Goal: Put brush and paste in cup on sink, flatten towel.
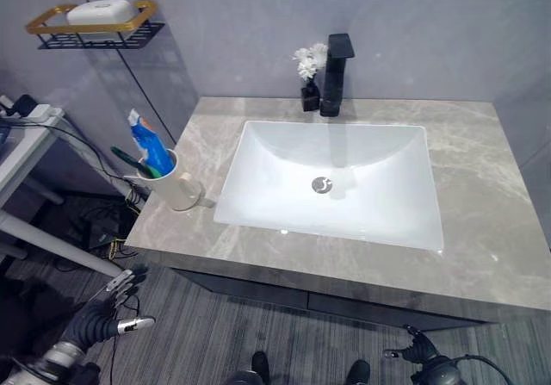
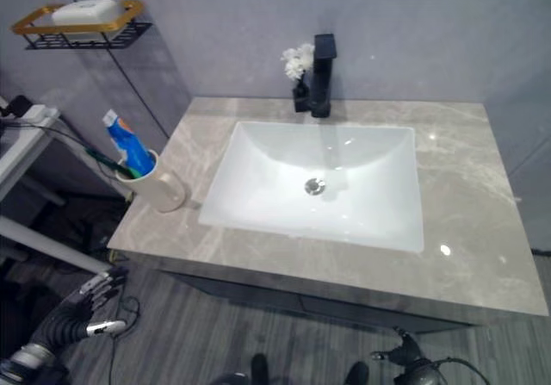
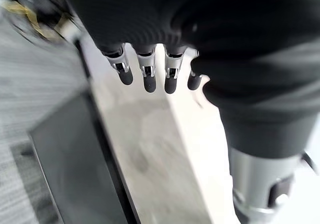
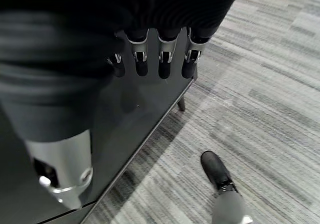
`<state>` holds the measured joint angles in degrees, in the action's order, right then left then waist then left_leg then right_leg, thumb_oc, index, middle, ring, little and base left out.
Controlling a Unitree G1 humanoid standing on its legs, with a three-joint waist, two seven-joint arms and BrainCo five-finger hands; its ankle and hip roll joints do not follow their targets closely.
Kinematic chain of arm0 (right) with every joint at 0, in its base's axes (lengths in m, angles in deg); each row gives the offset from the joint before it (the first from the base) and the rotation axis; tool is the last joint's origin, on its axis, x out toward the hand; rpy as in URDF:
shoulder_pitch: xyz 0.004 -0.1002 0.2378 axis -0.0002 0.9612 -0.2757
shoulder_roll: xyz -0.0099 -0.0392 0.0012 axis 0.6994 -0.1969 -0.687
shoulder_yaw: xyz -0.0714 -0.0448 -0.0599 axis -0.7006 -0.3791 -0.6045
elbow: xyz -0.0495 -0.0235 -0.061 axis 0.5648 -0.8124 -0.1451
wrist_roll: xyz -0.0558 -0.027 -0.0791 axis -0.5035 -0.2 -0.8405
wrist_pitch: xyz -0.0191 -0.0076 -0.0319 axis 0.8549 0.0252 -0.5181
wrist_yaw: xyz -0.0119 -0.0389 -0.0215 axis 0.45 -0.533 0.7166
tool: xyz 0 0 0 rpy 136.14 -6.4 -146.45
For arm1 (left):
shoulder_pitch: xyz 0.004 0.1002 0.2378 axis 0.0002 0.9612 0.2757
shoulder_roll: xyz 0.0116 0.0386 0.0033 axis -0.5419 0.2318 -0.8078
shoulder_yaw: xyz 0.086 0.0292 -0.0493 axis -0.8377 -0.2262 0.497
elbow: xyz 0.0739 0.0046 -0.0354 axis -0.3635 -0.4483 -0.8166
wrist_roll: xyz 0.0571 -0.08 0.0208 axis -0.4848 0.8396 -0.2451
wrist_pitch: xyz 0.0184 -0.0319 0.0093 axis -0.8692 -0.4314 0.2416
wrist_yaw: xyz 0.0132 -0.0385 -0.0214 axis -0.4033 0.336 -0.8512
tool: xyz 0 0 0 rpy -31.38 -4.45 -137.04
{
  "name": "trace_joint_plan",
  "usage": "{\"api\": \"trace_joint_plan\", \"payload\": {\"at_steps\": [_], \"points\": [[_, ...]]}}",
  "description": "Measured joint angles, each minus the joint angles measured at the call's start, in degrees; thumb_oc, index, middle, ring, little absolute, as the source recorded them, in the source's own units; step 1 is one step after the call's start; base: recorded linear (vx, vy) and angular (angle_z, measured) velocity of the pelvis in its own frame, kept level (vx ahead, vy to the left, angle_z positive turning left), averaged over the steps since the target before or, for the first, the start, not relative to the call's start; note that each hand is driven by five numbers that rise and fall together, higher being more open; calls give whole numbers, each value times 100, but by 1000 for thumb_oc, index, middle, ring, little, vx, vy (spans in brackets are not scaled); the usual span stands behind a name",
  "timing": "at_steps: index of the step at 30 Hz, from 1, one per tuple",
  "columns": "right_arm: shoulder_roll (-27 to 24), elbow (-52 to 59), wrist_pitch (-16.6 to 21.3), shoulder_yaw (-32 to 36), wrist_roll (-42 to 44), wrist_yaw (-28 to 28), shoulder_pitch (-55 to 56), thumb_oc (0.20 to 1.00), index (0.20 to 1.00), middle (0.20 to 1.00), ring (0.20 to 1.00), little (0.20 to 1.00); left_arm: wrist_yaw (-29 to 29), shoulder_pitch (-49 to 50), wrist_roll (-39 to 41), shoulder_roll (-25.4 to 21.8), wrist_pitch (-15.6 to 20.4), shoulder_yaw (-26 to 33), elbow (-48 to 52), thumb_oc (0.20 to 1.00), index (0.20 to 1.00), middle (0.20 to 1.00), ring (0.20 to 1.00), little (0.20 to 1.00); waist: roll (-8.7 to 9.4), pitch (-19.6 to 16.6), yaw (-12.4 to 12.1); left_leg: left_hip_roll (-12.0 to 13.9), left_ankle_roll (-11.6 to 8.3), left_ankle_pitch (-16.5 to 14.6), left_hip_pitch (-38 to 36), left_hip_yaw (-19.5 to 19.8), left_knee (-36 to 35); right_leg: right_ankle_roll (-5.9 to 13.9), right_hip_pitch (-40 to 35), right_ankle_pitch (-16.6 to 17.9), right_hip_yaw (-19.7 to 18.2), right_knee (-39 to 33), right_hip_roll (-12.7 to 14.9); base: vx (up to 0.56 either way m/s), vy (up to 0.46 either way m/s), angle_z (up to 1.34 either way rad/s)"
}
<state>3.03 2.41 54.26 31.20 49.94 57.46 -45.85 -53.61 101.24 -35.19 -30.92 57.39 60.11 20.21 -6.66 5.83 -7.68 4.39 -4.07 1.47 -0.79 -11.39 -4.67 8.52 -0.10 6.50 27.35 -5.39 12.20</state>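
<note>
Left eye view: cup (image 1: 176, 186) stands on the marble counter (image 1: 482, 204) at its left edge, just beside the white basin (image 1: 331, 178). Blue toothpaste tube (image 1: 151, 146) and green toothbrush (image 1: 131, 158) both stand in the cup, tilted left. No towel seen on the counter. Black faucet (image 1: 336, 75) at the back rim of the basin, small black vase with white flowers (image 1: 309, 73) touching or just beside it on its left. Gold-rimmed wall rack (image 1: 95, 25) with a white soap bar (image 1: 102, 12) up on the left wall. Left hand (image 1: 116, 303) hangs low, off the counter's front left corner, fingers straight and spread, holding nothing. Right hand (image 4: 150, 58) low by the dark cabinet front (image 4: 120, 124), fingers straight, empty.
</note>
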Motion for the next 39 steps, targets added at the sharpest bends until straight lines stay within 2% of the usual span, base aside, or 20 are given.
{"api": "trace_joint_plan", "payload": {"at_steps": [1, 2, 6, 9, 12, 16, 23, 27, 29, 31, 35, 37, 38, 39], "points": [[2, -145, -8, 56, 2, 2, -7, 1000, 1000, 1000, 1000, 1000, 75, -32, 205, 91, -12, 32, -12, 442, 442, 442, 442, 442, -30, -20, -10, -2, 0, 0, 6, 22, -6, 3, -3, -3, 18, -1, 0, 14, -33, 7], [2, -254, -20, 60, 3, 5, -1, 1000, 1000, 1000, 1000, 1000, 139, -68, 413, 249, -40, 107, -13, 200, 200, 200, 200, 200, -113, -77, -44, 5, -2, 1, 0, 44, -2, 7, -23, -11, 34, 1, -7, 22, -30, 11], [-14, -558, -88, 136, 0, 24, 145, 1000, 1000, 1000, 1000, 1000, -43, -719, 1008, 1112, -39, 236, -456, 200, 200, 200, 200, 200, -218, -163, -103, 41, -43, 27, -9, 228, 4, 8, -155, -98, 233, -1, -41, 15, -7, 23], [-13, -551, -96, 189, -1, 108, 163, 1000, 1000, 1000, 1000, 1000, -327, -955, 994, 1411, -38, 230, -686, 200, 200, 200, 200, 200, -170, -183, -105, 55, -58, 37, 9, 267, 4, 3, -161, -114, 273, 0, -50, 0, 13, 8], [-5, -503, -99, 201, -1, 130, 161, 1000, 1000, 1000, 1000, 1000, -511, -1081, 936, 1426, -38, 209, -688, 200, 200, 200, 200, 200, -57, -254, -98, 51, -60, 34, 94, 261, -1, -2, -69, -112, 263, 6, -26, 0, 0, 0], [25, -455, -99, 199, -2, 130, 153, 1000, 1000, 1000, 1000, 1000, -668, -1347, 754, 1500, -13, 188, -819, 200, 200, 200, 200, 200, -15, -243, -89, 34, -56, 37, 105, 132, -19, -14, 41, -71, 114, 16, -33, 0, 46, -14], [30, -305, -152, 173, -5, 131, 92, 1000, 1000, 1000, 1000, 1000, -996, -1996, 485, 1595, 22, 177, -916, 200, 200, 200, 200, 200, -42, -211, 232, 42, -52, 43, 163, -29, -14, -60, 221, -24, -47, 15, -47, -12, -9, -13], [14, -413, -164, 160, -14, 116, -124, 1000, 1000, 1000, 1000, 1000, -984, -2315, 410, 1566, 30, 90, -937, 200, 200, 200, 200, 200, 99, 131, 209, 1, -64, 50, 511, 44, 844, -111, 274, -45, -306, 25, 38, -88, -40, -25], [-43, -613, -214, 169, -13, 124, -252, 1000, 1000, 1000, 1000, 1000, -974, -2322, 358, 1568, 32, 64, -919, 200, 200, 200, 200, 200, 142, 273, 205, 16, -171, 116, 614, 345, 1144, -160, 261, -11, -408, 31, 36, 21, 22, -22], [-169, -688, -222, 206, -5, 167, -254, 1000, 1000, 1000, 1000, 1000, -958, -2372, 331, 1567, 34, -39, -906, 200, 200, 200, 200, 200, 138, 334, 230, 99, -214, 144, 697, 452, 1275, -222, 235, -46, -371, 9, 30, 98, 82, 5], [-380, -768, -265, 404, 35, 292, -224, 1000, 1000, 1000, 1000, 1000, -956, -2411, 332, 1564, 34, -138, -908, 200, 200, 200, 200, 200, 55, 397, 228, 216, -207, 158, 789, 523, 821, -267, 376, -55, -379, 39, -47, 120, 176, 8], [-457, -740, -274, 458, 34, 313, -234, 1000, 1000, 1000, 1000, 1000, -938, -2257, 334, 1577, 31, -134, -857, 200, 200, 200, 200, 200, -76, 429, 220, 313, -169, 92, 558, 591, 399, -204, 405, 26, -481, 46, -162, 131, 193, -23], [-434, -703, -272, 454, 34, 333, -242, 1000, 1000, 1000, 1000, 1000, -936, -2195, 334, 1578, 22, -136, -861, 200, 200, 200, 200, 200, -90, 460, 215, 259, -186, 63, 457, 553, 255, -167, 395, 64, -517, 48, -106, 126, 201, -21], [-368, -685, -264, 456, 28, 333, -237, 1000, 1000, 1000, 1000, 1000, -932, -2209, 339, 1550, 21, -117, -828, 200, 200, 200, 200, 200, 40, 546, 230, 134, -141, 33, 450, 513, 238, -121, 413, 92, -555, 31, -34, 149, 276, -14]]}}
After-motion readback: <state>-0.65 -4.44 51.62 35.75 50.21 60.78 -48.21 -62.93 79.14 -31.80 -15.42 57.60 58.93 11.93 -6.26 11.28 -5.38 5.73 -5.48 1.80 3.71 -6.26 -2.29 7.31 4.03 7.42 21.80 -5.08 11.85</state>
